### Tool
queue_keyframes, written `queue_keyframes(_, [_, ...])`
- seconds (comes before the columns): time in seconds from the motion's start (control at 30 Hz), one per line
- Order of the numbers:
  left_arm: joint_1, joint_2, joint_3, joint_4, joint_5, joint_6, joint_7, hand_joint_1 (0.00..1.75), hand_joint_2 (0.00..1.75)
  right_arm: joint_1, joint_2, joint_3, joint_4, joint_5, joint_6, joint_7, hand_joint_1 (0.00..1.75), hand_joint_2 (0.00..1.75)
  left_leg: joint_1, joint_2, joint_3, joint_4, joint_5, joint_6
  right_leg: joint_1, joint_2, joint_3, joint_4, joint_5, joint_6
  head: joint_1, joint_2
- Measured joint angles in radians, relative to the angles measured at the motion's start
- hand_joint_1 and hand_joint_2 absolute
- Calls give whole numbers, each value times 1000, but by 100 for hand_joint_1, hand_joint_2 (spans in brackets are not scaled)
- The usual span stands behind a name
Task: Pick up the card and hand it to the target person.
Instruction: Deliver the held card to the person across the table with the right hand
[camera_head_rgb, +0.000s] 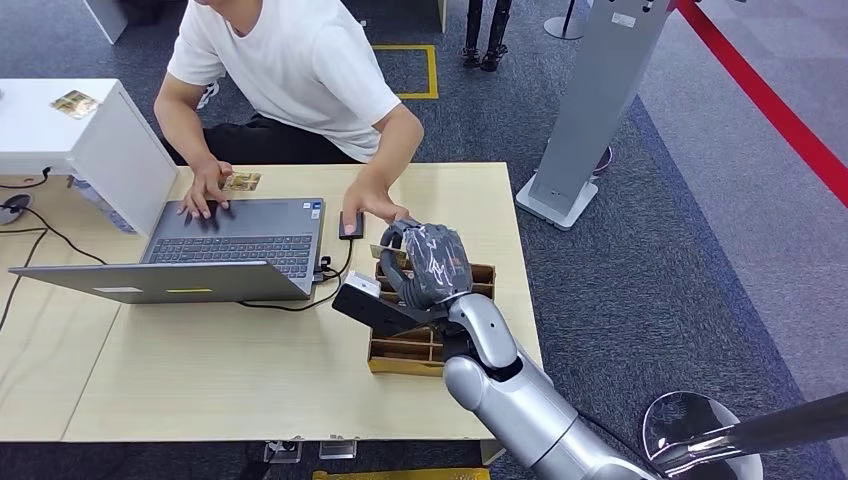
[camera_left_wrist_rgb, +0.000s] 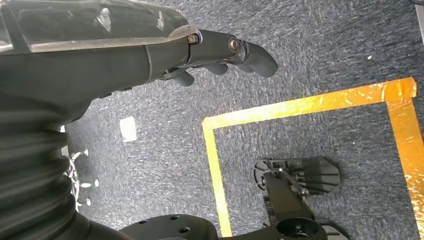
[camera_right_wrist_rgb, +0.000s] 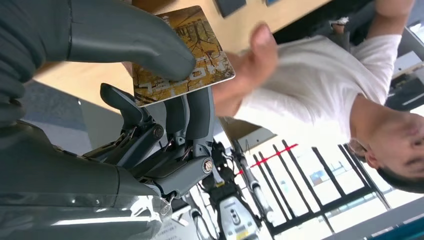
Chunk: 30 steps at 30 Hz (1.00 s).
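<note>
One gold-brown patterned plastic card (camera_right_wrist_rgb: 182, 57) sits pinched between the thumb and dark fingers of the right hand (camera_head_rgb: 428, 262), raised over the brown cardboard divider box (camera_head_rgb: 430, 345) at the pale wooden desk's (camera_head_rgb: 200, 370) right edge; a person's hand (camera_head_rgb: 378, 203) is just beside it; the left hand (camera_left_wrist_rgb: 220, 55) hangs over carpet, fingers curled, holding nothing; an open grey laptop (camera_head_rgb: 215, 250) lies further left.

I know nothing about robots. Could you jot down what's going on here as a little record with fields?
Right hand: holds the card between thumb and fingers, above the cardboard box
Left hand: holds nothing, hangs over the carpet
Person: seated across the table, hand near the robot's hand, other hand on the laptop
Handover: card not yet taken
</note>
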Motion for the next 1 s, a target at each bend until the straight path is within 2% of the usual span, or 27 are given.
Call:
queue_keyframes(0.27, [-2,0,-2,0,-10,-10,19,0,175,-100,24,7,82,1,-17,18,175,175,0,0,0,0,0,0,0,0,0,0,0,0,1,0])
queue_keyframes(0.63, [-3,0,-3,0,-10,-9,16,0,175,-139,45,21,164,-19,-40,11,175,175,0,0,0,0,0,0,0,0,0,0,0,0,0,0])
queue_keyframes(0.77, [-4,0,-3,0,-13,-15,13,0,175,-143,52,25,186,-28,-53,8,0,175,0,0,0,0,0,0,0,0,0,0,0,0,1,0])
queue_keyframes(1.0, [-7,0,-6,0,-22,-21,13,0,175,-150,56,27,218,-42,-71,11,0,175,0,0,0,0,0,0,0,0,0,0,0,0,1,0])
